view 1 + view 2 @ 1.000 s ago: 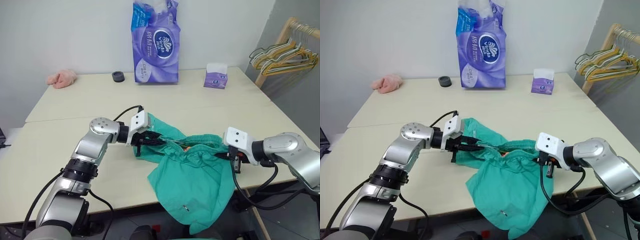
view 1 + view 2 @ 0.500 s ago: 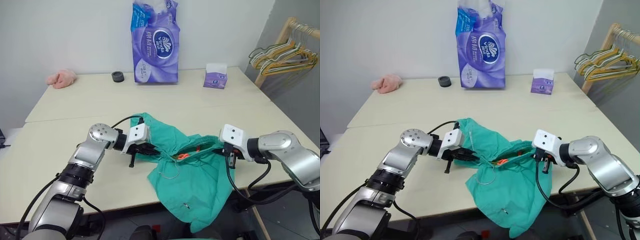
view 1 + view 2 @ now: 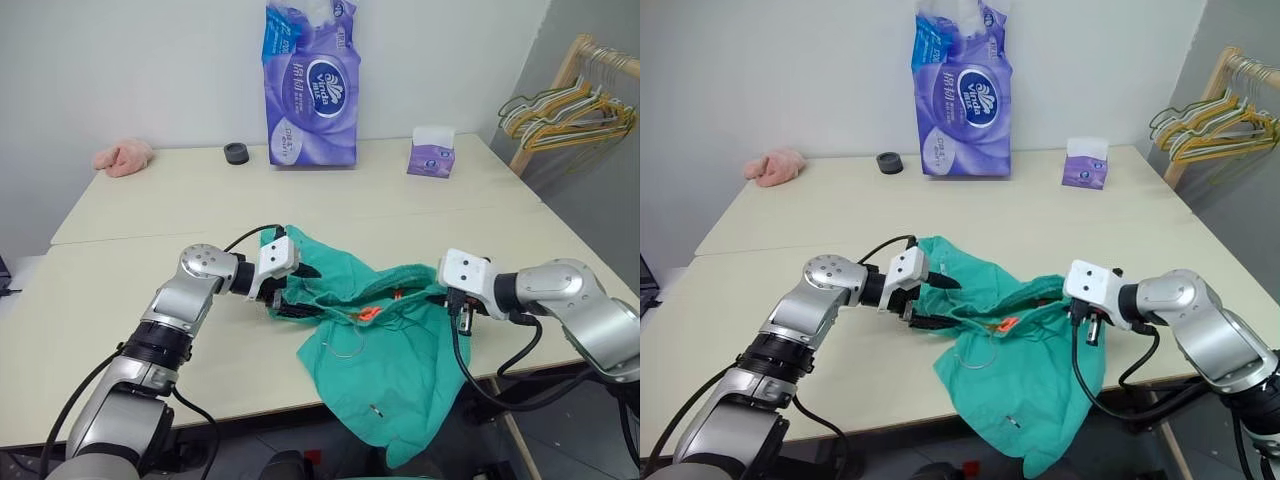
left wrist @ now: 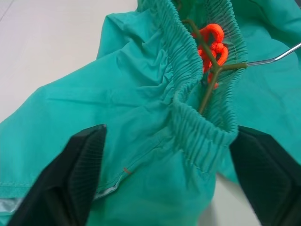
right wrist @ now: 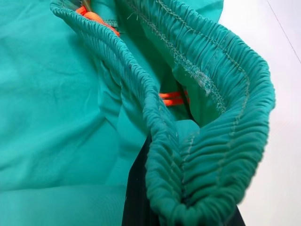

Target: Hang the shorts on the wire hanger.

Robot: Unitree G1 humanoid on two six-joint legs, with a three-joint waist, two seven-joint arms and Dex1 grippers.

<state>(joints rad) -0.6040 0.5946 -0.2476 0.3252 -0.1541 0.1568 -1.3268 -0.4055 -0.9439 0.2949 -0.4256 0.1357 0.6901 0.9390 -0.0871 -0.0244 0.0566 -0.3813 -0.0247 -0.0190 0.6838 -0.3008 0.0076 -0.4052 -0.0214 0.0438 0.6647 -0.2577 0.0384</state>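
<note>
1. A pale table (image 3: 150,200) spans the frame.
2. Teal shorts (image 3: 385,340) lie centre-right, draping over the near edge.
3. The right gripper (image 3: 452,298) pinches the waistband, holding it up.
4. The left gripper (image 3: 288,290), fingers spread, brackets the other side.
5. The wire hanger (image 4: 214,70) pokes through the waistband.

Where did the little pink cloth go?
The pink cloth lies at the table's far left corner by the wall, left of the small black ring and the purple tissue pack.
</note>
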